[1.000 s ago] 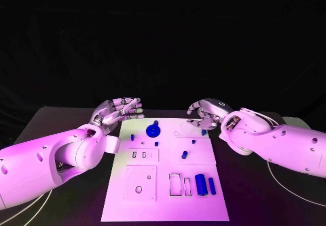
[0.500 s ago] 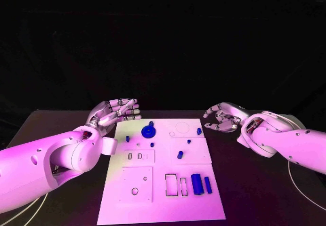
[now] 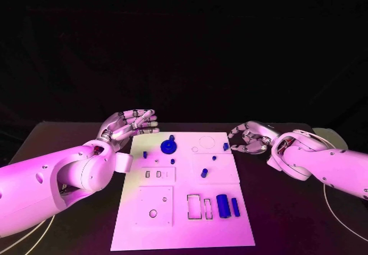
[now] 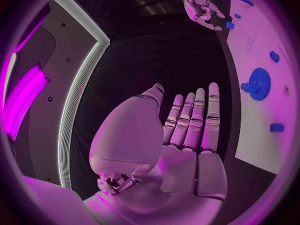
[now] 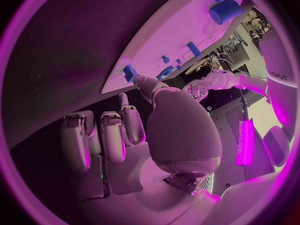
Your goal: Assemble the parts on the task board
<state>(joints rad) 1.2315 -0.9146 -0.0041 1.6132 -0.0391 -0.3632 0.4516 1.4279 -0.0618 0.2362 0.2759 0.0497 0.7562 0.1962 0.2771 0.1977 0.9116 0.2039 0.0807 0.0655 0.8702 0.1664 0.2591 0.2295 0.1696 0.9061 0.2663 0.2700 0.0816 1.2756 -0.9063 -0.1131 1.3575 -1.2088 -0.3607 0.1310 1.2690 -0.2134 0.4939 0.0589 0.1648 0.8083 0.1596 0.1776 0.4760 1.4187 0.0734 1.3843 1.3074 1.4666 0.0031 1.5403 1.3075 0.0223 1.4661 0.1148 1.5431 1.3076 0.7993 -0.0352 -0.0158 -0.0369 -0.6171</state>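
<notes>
The white task board lies in the middle of the black table. A blue gear stands near its far end, with several small blue parts around it. One small part sits at the far right edge. A thick blue cylinder and a thinner one lie at the near right. My left hand hovers off the far left corner, fingers straight and apart, holding nothing. My right hand hangs beside the far right edge with loosely curled fingers, empty. Its thumb points close to the edge part.
The board has rectangular slots and round holes in its left and near sections. White cables trail over the table beside my right arm. Dark bare table runs along both sides of the board.
My right hand has drawn back to the right, from over the board's far right corner to just beside its edge. The left hand has stayed where it was. The camera has shifted slightly.
</notes>
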